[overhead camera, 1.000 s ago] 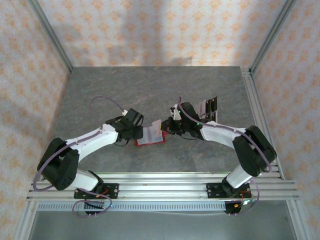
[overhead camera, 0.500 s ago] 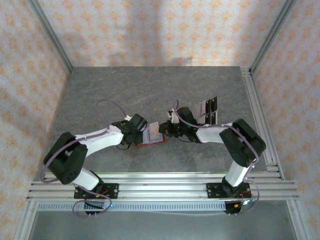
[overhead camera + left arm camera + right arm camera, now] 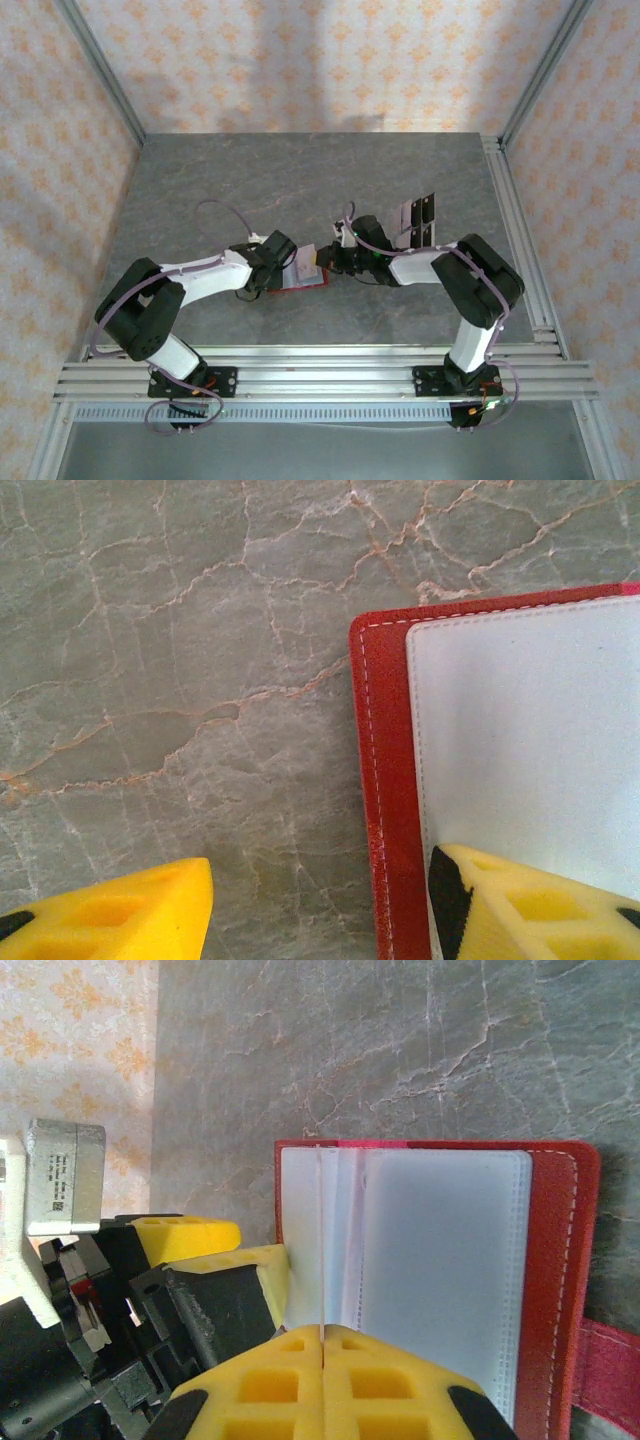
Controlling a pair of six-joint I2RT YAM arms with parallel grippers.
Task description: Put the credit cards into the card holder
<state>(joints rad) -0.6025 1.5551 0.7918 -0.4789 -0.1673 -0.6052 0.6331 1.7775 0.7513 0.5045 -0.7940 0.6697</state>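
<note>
Both arms have folded in closer to the open red card holder (image 3: pixel 305 276). The left claw (image 3: pixel 320 875) is open, with 1 finger (image 3: pixel 520 905) pressing its lining (image 3: pixel 530 730). The right claw (image 3: pixel 322 1332) is pinched shut on a thin leaf (image 3: pixel 320 1230) that looks floppy. The credit cards (image 3: pixel 418 220) lie behind it. They look stiff and slick, so grab an edge.

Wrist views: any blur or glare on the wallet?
Left wrist: sharp, even light, card holder stitching crisp, no glare. Right wrist: pale lining bright, seams readable; shut jaws at bottom edge slightly soft. Top external: soft shadows on back wall, credit cards show grey sheen.
</note>
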